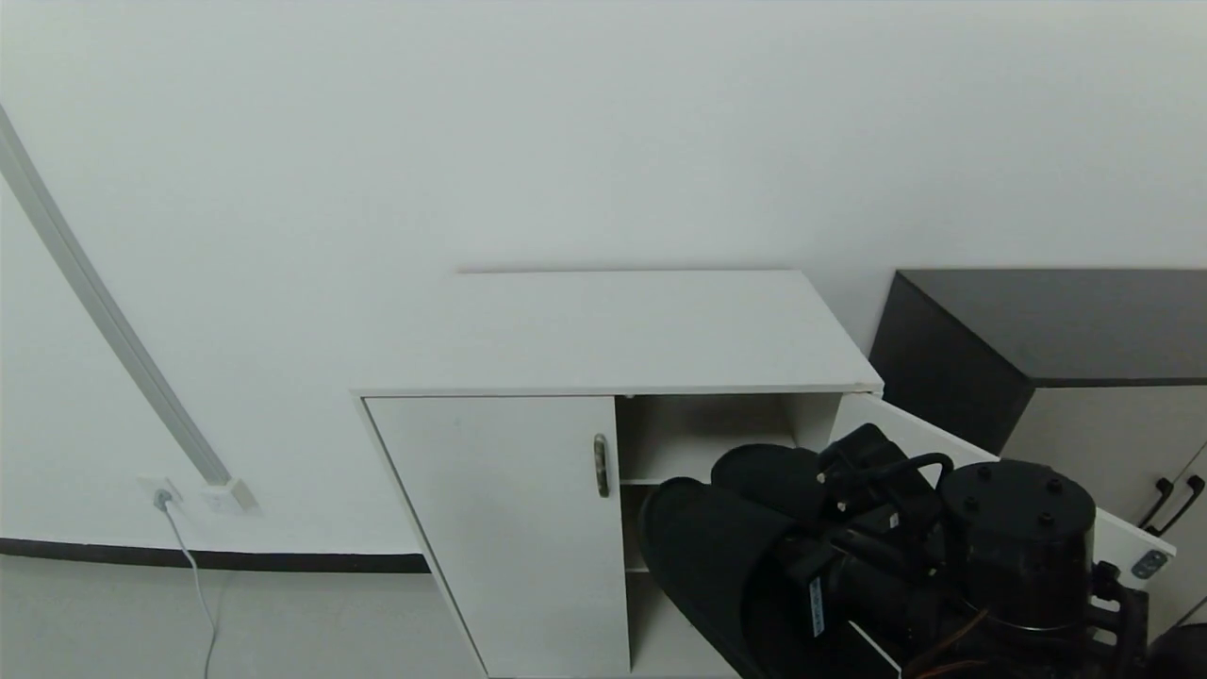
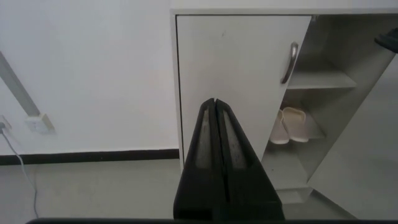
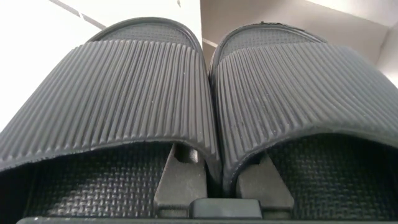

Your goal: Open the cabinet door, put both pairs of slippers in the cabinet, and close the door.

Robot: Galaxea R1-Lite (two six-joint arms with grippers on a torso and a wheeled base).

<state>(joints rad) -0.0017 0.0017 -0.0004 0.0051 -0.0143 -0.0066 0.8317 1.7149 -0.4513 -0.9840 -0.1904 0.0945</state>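
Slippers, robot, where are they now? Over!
Right gripper shut on black slippers, before the cabinet. Left gripper shut, empty. Pale slippers on a shelf inside. Right door open, nothing in the way.

cabinet (image 1: 490, 519): white | black slippers (image 3: 143, 87): ribbed straps, waffle-patterned footbeds | cream slippers (image 2: 291, 124): plain

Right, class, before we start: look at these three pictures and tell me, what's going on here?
The right gripper holds a pair of black slippers, pinched side by side, in front of the white cabinet, whose right door stands open. A pale pair already lies on a lower shelf inside. The left gripper holds nothing, its fingers shut, facing the closed left door.
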